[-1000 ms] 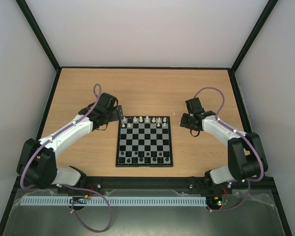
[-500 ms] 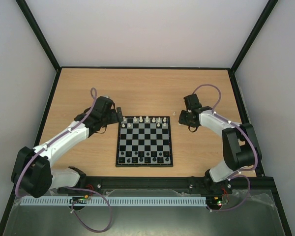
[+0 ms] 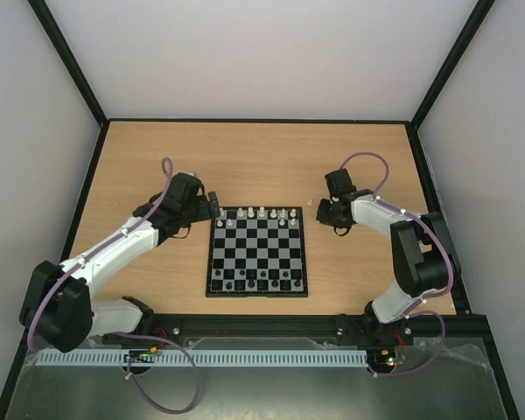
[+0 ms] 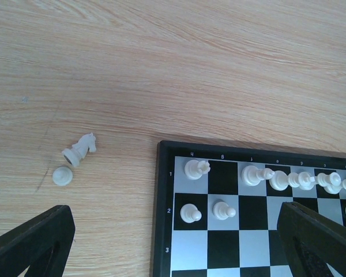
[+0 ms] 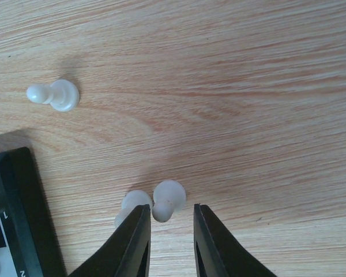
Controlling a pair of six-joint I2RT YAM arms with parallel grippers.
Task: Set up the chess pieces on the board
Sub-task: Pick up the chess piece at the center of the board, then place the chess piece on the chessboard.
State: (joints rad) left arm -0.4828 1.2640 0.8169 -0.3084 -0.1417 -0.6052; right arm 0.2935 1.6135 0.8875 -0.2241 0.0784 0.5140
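right gripper (image 5: 168,214): my fingers (image 5: 135,242) stand a narrow gap apart, low over the table (image 5: 248,86), just off the far right corner of the board (image 5: 20,213). a white pawn (image 5: 167,199) stands upright with its head in the gap between the tips. one pad is visibly clear of it, so there is no pinch. a second pawn (image 5: 132,203) stands just beside the first, partly hidden by the finger on the board side. a third pawn (image 5: 53,94) stands on the wood, well apart from both.

left gripper (image 4: 176,231): fingers spread wide, nothing between them, hanging over the board's far left corner. off the board beside that corner, a white knight (image 4: 81,151) lies tipped over, with a small round white piece (image 4: 62,175) just next to it.

board: flat, mid-table, between my two arms. white pieces (image 3: 261,213) stand along the far row, with a few pawns on the next row. black pieces (image 3: 258,278) are on the near rows.
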